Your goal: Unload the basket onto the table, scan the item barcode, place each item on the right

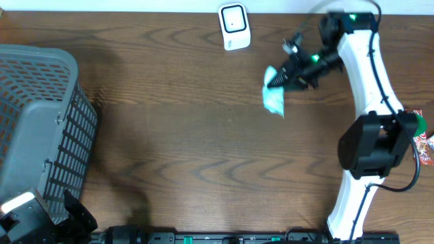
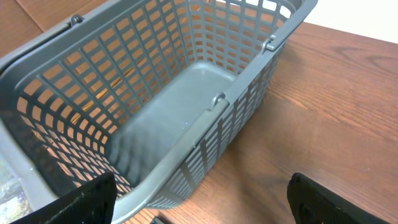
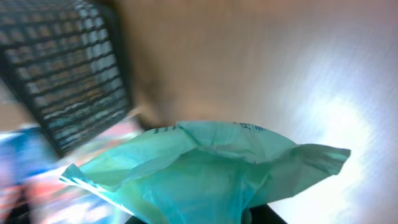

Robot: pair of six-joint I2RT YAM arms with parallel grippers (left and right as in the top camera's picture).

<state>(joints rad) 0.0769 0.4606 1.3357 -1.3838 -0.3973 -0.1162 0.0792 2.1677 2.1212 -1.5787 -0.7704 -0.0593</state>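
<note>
The item is a crinkled teal plastic packet (image 1: 274,100), held off the table at the back right. My right gripper (image 1: 283,77) is shut on its upper end. A white barcode scanner (image 1: 234,26) stands at the back edge, a short way up and left of the packet. In the right wrist view the packet (image 3: 205,165) fills the lower frame and hides the fingers; no barcode shows on it. My left gripper (image 2: 205,211) stands open with nothing between its fingers, beside the grey basket (image 2: 186,93).
The grey mesh basket (image 1: 34,115) takes up the left side of the table, and my left arm (image 1: 27,213) sits at its near corner. A red packet (image 1: 424,146) and a green object (image 1: 420,123) lie at the right edge behind the right arm's base.
</note>
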